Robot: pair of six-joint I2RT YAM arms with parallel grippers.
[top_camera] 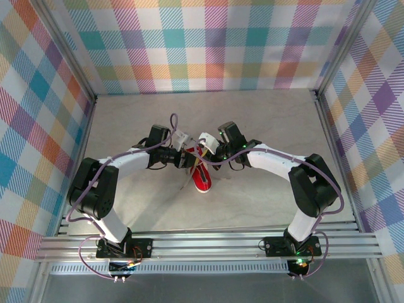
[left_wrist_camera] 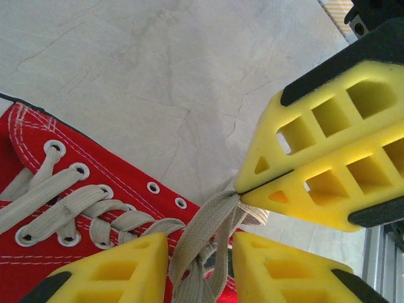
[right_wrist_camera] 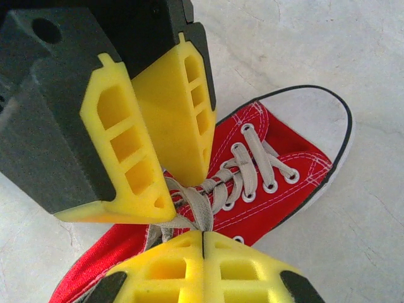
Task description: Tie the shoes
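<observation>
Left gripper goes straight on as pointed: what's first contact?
Probably the laces between the fingers of the left gripper, then the shoe right behind; depth unclear. The right gripper sits off to one side.

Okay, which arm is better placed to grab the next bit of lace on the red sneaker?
Probably the left: the left gripper stands open with the laces running between its fingers, while the right gripper is shut on the laces, holding them.
</observation>
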